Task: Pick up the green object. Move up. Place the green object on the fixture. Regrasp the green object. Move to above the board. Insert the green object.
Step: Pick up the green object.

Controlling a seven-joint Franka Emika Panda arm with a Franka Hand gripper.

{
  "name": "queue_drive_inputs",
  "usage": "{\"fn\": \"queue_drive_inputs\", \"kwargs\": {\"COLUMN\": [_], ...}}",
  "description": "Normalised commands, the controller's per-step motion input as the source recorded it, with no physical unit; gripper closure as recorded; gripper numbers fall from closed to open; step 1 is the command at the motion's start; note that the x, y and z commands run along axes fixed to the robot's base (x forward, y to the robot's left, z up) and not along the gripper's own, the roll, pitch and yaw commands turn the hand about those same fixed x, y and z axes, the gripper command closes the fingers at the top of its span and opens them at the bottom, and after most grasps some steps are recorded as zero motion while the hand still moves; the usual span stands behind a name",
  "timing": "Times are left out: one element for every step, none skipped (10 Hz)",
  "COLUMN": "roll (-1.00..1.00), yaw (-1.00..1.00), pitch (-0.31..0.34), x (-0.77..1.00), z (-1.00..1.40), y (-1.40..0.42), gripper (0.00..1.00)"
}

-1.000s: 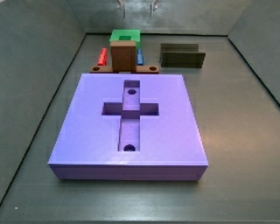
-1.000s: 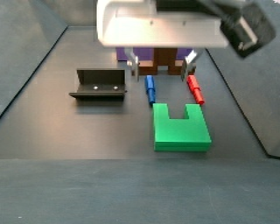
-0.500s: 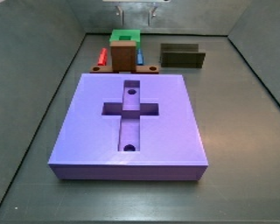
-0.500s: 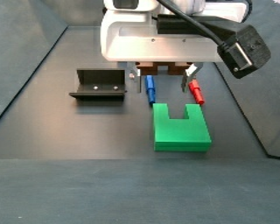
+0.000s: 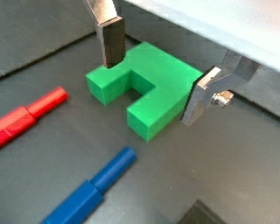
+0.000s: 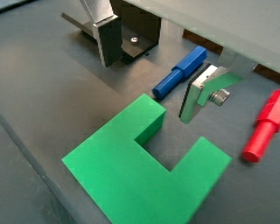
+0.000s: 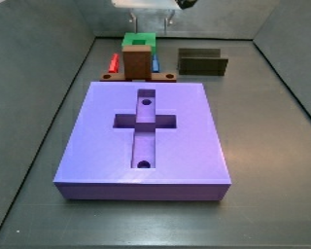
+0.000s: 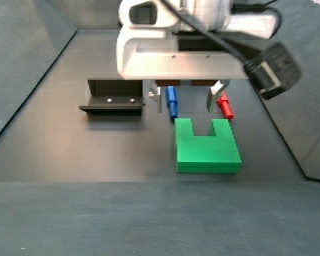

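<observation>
Bright green plastic sits under me: the green object [image 5: 140, 87] lies flat on the dark floor, its two prongs and notch plain in both wrist views [image 6: 146, 169]. My gripper [image 5: 156, 72] hangs over it with the fingers spread wide and nothing held between them; both silver fingers are still higher than the block, and neither pad touches it. In a side view my gripper [image 8: 184, 93] is just above the prong end of the green object [image 8: 206, 146]. A red piece [image 5: 24, 119] and a blue piece [image 5: 88, 186] lie on the floor beyond the prongs, apart from the block. The fixture [image 6: 129, 32] stands behind one finger in a wrist view, and well to one side of me in a side view [image 8: 112, 97]. The purple board [image 7: 145, 141] lies farther off, past a brown block [image 7: 137, 64], its cross-shaped recess open.
</observation>
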Motion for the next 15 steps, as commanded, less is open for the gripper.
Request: {"fn": "queue_drive_inputs", "kwargs": {"roll": [-0.12,-0.11,-0.14,-0.16,-0.17,-0.18,-0.18,-0.18,-0.19,-0.17,-0.13,-0.08,-0.02,0.0,0.0], "yaw": [-0.1,-0.05,-0.01,0.0,0.0,0.03,0.03,0.01,0.0,0.0,0.0,0.0,0.0,0.0,0.0], "pitch": [-0.03,0.0,0.0,-0.073,-0.156,-0.173,-0.164,-0.19,-0.204,-0.16,-0.113,-0.043,0.0,0.0,0.0], "x": [0.26,0.32,0.21,-0.07,-0.28,-0.2,-0.15,-0.15,-0.11,-0.04,0.0,0.0,0.0,0.0,0.0], "z": [-0.57,-0.51,-0.41,-0.23,-0.09,-0.11,-0.11,-0.21,-0.29,-0.27,-0.29,-0.19,-0.02,0.0,0.0], "y": [0.01,0.06,0.09,0.09,0.07,0.0,0.0,0.0,0.0,0.0,0.0,0.01,0.01,0.0,0.0], "gripper": [0.0,0.0,0.0,0.0,0.0,0.0,0.0,0.0,0.0,0.0,0.0,0.0,0.0,0.0,1.0]}}
